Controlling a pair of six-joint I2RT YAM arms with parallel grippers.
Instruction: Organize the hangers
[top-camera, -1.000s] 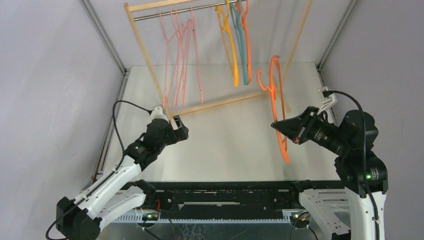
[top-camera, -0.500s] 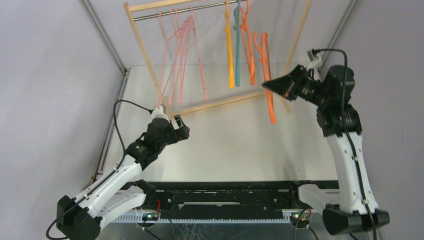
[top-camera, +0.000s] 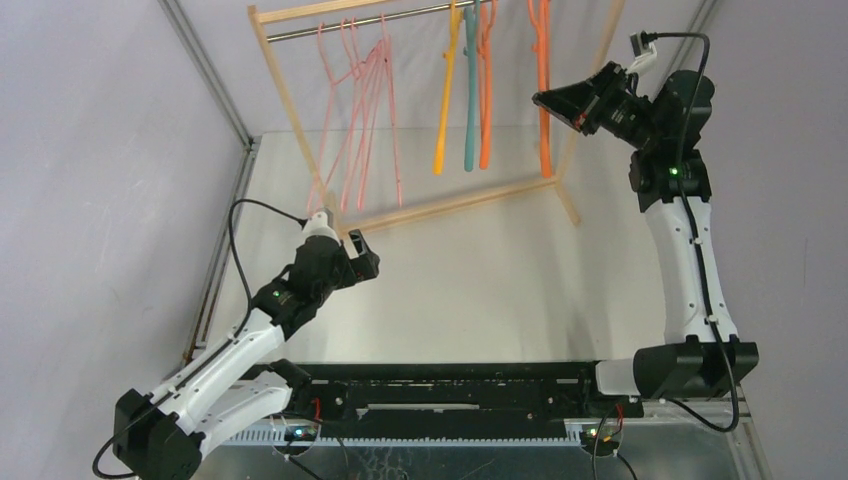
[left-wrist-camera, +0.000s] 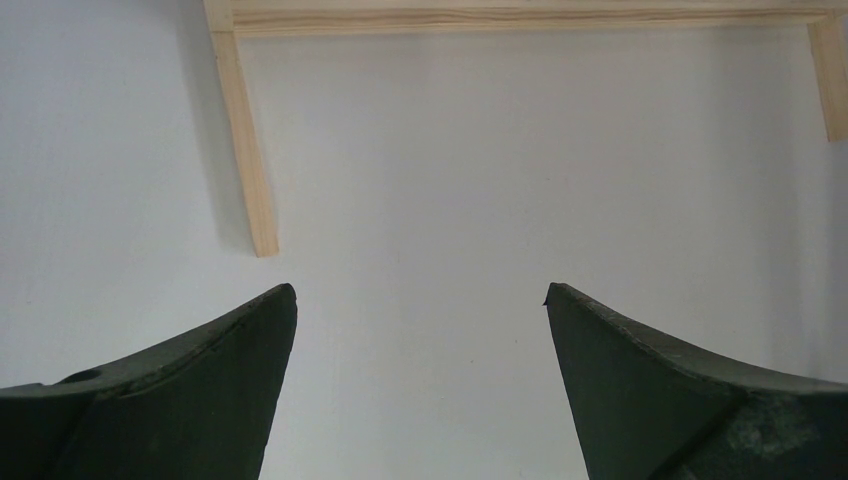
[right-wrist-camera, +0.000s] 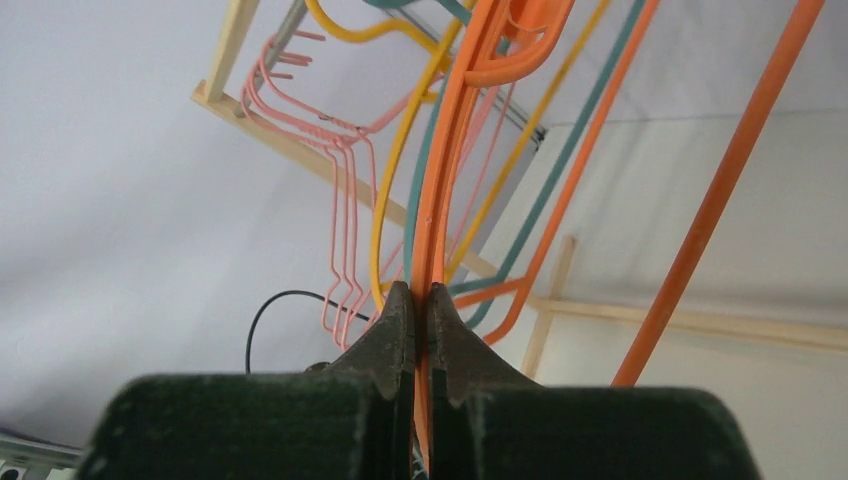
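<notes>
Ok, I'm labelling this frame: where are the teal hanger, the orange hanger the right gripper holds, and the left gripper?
teal hanger (top-camera: 469, 120): top external view, middle of its length.
held orange hanger (top-camera: 545, 130): top external view, lower part.
left gripper (left-wrist-camera: 419, 290): left wrist view, midway between its fingertips.

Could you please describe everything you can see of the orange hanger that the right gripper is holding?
The orange hanger is thin, smooth and plastic-looking. In the top view it is seen nearly edge-on, hanging about vertical near the right end of the wooden rack, with a gap to the other hangers on its left. The right gripper is shut on one slim bar of it. Its hook end leaves the top view, so whether it is hooked on cannot be told. Its lower end hangs free.
</notes>
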